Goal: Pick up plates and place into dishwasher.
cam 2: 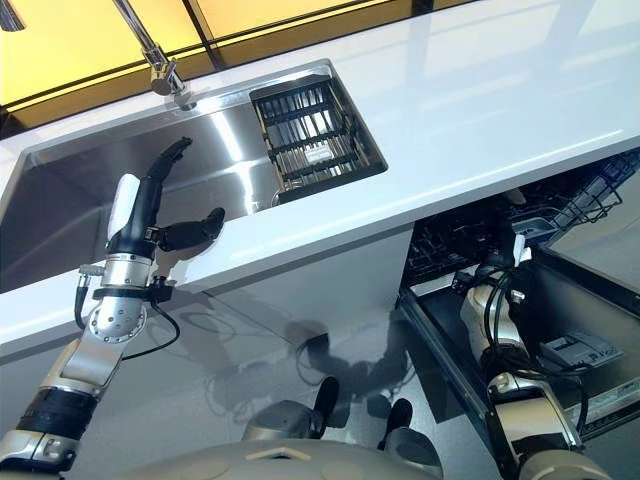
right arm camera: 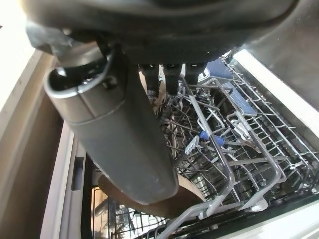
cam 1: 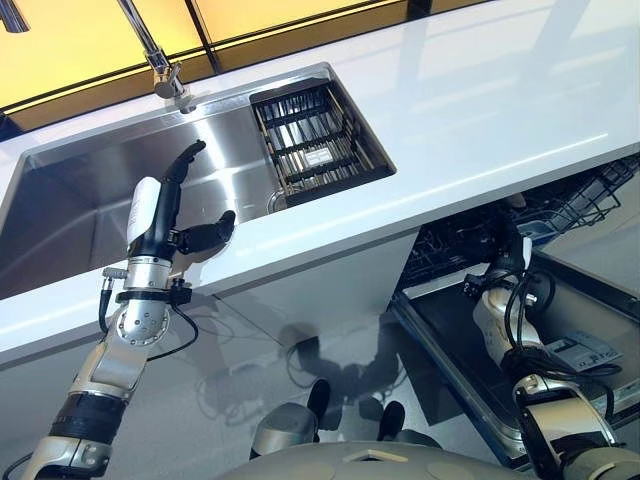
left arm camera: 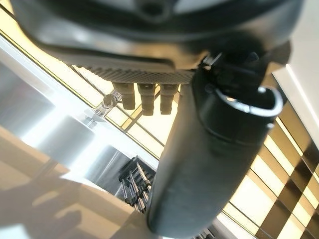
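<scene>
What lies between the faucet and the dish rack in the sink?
Bare steel: in the left eye view, only the sink rim separates the faucet from the dish rack.

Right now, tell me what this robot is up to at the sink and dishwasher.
The robot is closing the dishwasher. Its right hand reaches into the open dishwasher's wire rack, where a brown round plate sits low among the tines; the hand does not grip it. The left hand hangs open above the stainless steel sink, holding nothing. A dark slatted drainer basket sits in the sink's right end.
</scene>
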Controlling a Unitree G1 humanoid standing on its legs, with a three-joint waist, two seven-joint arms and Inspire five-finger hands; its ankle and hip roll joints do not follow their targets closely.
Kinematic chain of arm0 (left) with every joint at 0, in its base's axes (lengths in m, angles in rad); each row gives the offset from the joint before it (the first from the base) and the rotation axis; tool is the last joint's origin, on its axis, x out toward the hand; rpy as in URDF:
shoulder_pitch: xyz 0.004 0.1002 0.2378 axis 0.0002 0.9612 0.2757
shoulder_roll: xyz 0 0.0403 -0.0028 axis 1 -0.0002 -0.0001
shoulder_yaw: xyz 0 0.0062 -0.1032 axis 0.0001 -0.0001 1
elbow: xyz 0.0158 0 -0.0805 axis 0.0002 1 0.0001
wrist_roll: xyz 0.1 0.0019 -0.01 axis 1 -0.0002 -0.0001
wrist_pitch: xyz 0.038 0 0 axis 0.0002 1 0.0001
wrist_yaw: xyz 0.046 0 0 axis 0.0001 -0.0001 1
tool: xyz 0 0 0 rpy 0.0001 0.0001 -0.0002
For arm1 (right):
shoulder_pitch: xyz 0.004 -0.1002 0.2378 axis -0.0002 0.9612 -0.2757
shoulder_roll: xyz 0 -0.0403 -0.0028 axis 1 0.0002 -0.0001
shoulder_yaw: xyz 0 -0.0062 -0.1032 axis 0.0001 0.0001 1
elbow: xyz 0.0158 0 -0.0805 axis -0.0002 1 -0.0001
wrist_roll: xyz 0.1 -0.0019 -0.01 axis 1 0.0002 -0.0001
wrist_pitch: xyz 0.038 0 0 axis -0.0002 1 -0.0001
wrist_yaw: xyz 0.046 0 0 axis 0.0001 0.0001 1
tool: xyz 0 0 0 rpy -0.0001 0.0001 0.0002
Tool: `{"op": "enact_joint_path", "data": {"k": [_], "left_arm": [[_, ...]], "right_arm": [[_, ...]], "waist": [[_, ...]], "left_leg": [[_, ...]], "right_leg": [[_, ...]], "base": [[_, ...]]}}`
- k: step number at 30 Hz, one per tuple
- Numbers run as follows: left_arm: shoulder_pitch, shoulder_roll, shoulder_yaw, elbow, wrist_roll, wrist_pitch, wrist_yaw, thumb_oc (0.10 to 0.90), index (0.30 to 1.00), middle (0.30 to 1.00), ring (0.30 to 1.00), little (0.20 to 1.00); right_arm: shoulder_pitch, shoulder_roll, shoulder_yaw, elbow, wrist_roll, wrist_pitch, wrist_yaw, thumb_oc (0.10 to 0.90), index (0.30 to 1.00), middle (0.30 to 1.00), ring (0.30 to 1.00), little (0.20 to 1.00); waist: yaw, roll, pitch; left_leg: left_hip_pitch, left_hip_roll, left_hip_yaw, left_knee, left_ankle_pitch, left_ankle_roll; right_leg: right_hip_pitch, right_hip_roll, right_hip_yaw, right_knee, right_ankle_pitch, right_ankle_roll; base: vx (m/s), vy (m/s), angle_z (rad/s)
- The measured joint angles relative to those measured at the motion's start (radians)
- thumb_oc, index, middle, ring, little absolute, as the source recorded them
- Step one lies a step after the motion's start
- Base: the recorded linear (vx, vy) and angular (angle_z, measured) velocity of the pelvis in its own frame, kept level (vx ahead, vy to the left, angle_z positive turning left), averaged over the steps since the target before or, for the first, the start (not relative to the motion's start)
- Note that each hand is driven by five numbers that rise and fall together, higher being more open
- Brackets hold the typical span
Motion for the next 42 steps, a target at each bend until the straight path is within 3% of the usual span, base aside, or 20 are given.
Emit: {"op": "enact_joint_path", "data": {"k": [5,9,16,19,27,35,42], "left_arm": [[-0.001,0.021,0.003,0.0,-0.035,-0.044,-0.052,0.8,0.9,0.9,0.9,0.9],[-0.008,0.065,0.018,-0.001,-0.039,-0.044,-0.073,0.8,0.9,0.9,0.9,0.9],[-0.023,0.08,0.069,0.002,-0.047,-0.039,-0.119,0.8,0.9,0.9,0.9,0.9],[-0.044,0.081,0.082,0.002,-0.047,-0.031,-0.138,0.8,0.9,0.9,0.9,0.9],[-0.053,0.114,0.121,0.03,-0.047,0.009,-0.139,0.8,0.9,0.9,0.9,0.9],[-0.053,0.132,0.135,0.051,-0.047,0.025,-0.138,0.8,0.9,0.9,0.9,0.9],[-0.053,0.144,0.164,0.071,-0.065,0.028,-0.131,0.8,0.9,0.9,0.9,0.9]], "right_arm": [[-0.002,-0.029,0.049,0.0,-0.142,0.002,0.019,0.8,0.9,0.9,0.9,0.9],[0.016,-0.083,0.069,-0.058,-0.241,0.037,0.096,0.8,0.9,0.9,0.9,0.9],[0.122,-0.119,0.045,-0.33,-0.277,0.059,0.217,0.8,0.9,0.9,0.9,0.9],[0.142,-0.12,-0.034,-0.439,-0.277,0.031,0.24,0.8,0.9,0.9,0.9,0.9],[0.183,-0.131,-0.204,-0.45,-0.276,0.031,0.242,0.8,0.9,0.9,0.9,0.9],[0.256,-0.132,-0.259,-0.45,-0.269,0.037,0.138,0.8,0.9,0.9,0.9,0.9],[0.299,-0.092,-0.423,-0.403,-0.08,0.04,-0.044,0.8,0.9,0.9,0.9,0.9]], "waist": [[-0.004,0.001,0.018],[-0.023,-0.006,0.034],[-0.083,-0.051,0.065],[-0.102,-0.07,0.073],[-0.134,-0.097,0.075],[-0.172,-0.114,0.069],[-0.192,-0.125,0.062]], "left_leg": [[0.003,0.0,0.027,0.0,-0.002,0.002],[0.015,0.0,0.066,0.0,-0.01,0.009],[0.036,0.0,0.119,0.0,-0.027,0.016],[0.053,-0.003,0.135,0.0,-0.035,0.021],[0.07,-0.008,0.173,-0.001,-0.046,0.031],[0.087,-0.016,0.206,-0.001,-0.056,0.045],[0.098,-0.017,0.244,-0.001,-0.067,0.051]], "right_leg": [[-0.007,0.001,0.025,0.002,0.003,-0.004],[-0.007,0.002,0.052,0.003,0.004,-0.004],[-0.005,0.003,0.107,0.003,0.011,-0.001],[0.004,0.001,0.127,0.003,0.013,0.002],[0.005,-0.002,0.186,0.003,0.021,0.013],[0.01,-0.013,0.214,0.004,0.027,0.024],[0.005,-0.014,0.245,0.003,0.031,0.03]], "base": [[-0.05,0.014,-0.13],[-0.08,0.007,-0.19],[-0.06,-0.014,-0.19],[-0.07,-0.007,-0.18],[-0.06,0.001,-0.15],[-0.04,-0.01,-0.11],[-0.03,-0.042,-0.15]]}}
